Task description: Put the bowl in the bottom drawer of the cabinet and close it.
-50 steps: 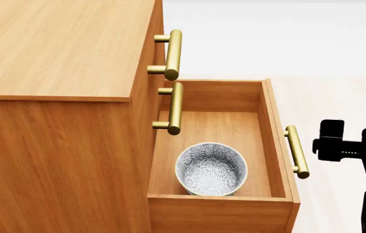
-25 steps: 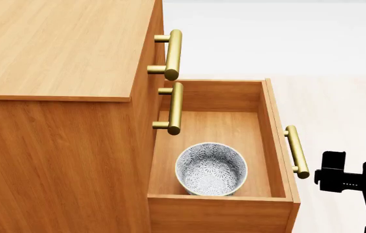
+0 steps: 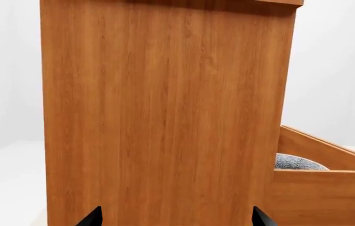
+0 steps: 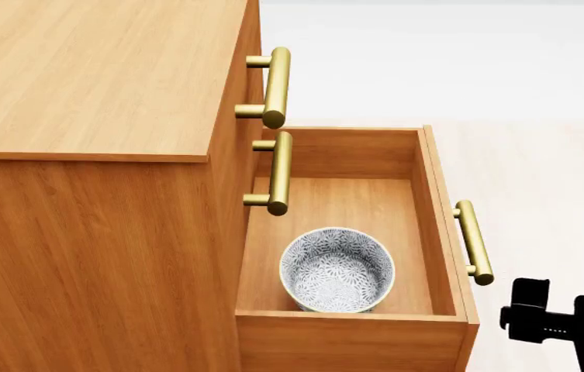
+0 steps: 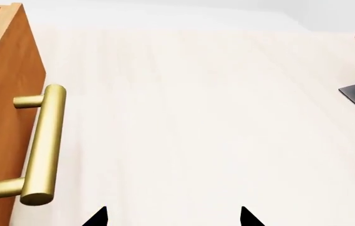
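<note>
Bowl in the open bottom drawer, our end effectors apart from it.

We see the floral bowl [image 4: 336,270] sitting in the honey-brown bottom drawer [image 4: 439,209] of the cabinet [image 4: 95,85], near its front; our right end effector [image 5: 172,217], spread open and empty, faces the floor just right of the brass bar handle [image 5: 41,146]; our left end effector [image 3: 176,219], also open and empty, faces the cabinet's wood-grain side.

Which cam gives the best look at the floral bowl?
Head view: the white, grey-blue floral bowl shows whole, upright inside the open honey-brown bottom drawer. Left wrist view catches only a sliver of its rim behind the drawer wall. Right wrist view misses it.
</note>
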{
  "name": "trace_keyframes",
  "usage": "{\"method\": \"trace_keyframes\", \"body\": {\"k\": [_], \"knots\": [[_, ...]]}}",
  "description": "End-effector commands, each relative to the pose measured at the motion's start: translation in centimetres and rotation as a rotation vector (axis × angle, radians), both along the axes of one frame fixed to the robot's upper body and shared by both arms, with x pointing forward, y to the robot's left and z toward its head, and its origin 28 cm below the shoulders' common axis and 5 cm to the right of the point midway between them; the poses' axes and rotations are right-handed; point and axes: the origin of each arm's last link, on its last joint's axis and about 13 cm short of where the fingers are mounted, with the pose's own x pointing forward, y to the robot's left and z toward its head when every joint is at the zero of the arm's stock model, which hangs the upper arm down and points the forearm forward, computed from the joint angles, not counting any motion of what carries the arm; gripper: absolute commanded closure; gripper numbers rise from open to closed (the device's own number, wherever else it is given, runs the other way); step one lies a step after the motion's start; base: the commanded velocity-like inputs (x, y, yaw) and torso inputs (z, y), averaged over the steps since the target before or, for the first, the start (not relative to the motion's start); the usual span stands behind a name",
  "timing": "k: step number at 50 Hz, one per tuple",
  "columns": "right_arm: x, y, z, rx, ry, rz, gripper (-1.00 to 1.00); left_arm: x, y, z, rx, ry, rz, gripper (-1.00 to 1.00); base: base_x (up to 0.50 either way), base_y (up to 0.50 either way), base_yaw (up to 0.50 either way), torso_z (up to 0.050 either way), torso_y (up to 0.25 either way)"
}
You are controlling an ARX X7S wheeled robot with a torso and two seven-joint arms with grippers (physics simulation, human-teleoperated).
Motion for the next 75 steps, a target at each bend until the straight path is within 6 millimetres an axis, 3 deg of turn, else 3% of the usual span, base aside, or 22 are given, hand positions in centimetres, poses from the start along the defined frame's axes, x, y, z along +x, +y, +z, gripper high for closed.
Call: {"method": "trace_keyframes", "body": {"k": [1,26,75], "knots": [[-0.2,0.0,-1.2,0.001,0.022,-0.007,-1.0,0.0,0.0,0.0,-0.003,-0.001,-0.005,-1.0,0.0,0.0,0.0,0.0,0.0],[0.0,0.5,-3.1,-0.007,0.069,0.006,-1.0,0.0,0.0,-0.1,-0.002,0.0,-0.006,-1.0,0.0,0.0,0.0,0.0,0.0],[0.6,2.6,-3.0,-0.007,0.068,0.091,-1.0,0.1,0.0,-0.1,-0.006,0.0,0.002,-1.0,0.0,0.0,0.0,0.0,0.0]]}}
